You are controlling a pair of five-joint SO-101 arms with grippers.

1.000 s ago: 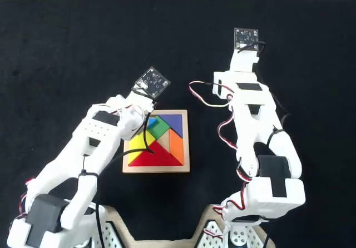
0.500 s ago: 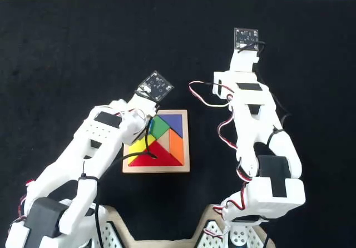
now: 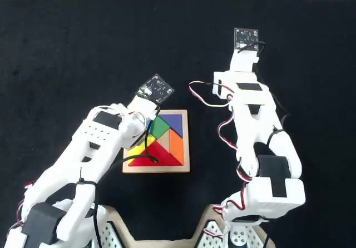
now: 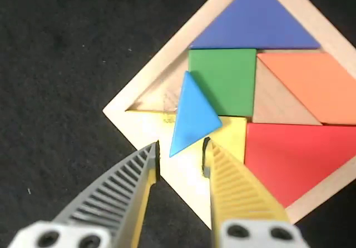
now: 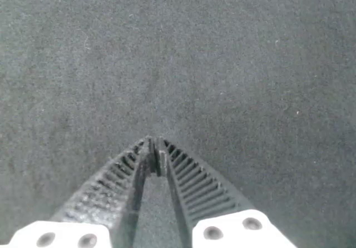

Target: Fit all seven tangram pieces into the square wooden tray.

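Crept a touch toward 4 o'clock over last 1 s w/ left claw [image 4: 179,149], open, tips astride the blue triangle [image 4: 192,114]. Lies askew across green square [image 4: 228,75] & yellow piece [image 4: 233,134], not down in tray [image 4: 161,59] slot [image 4: 158,97]. Other 6 look seated; probably needs rotating. Right claw [image 5: 154,153] closed over tabletop [image 5: 222,64], unmoved.

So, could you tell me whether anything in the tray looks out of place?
Yes: the blue triangle sits askew, lying partly over the yellow piece and the green square rather than flat in the bare triangular gap beside it. The open left gripper straddles its tip.
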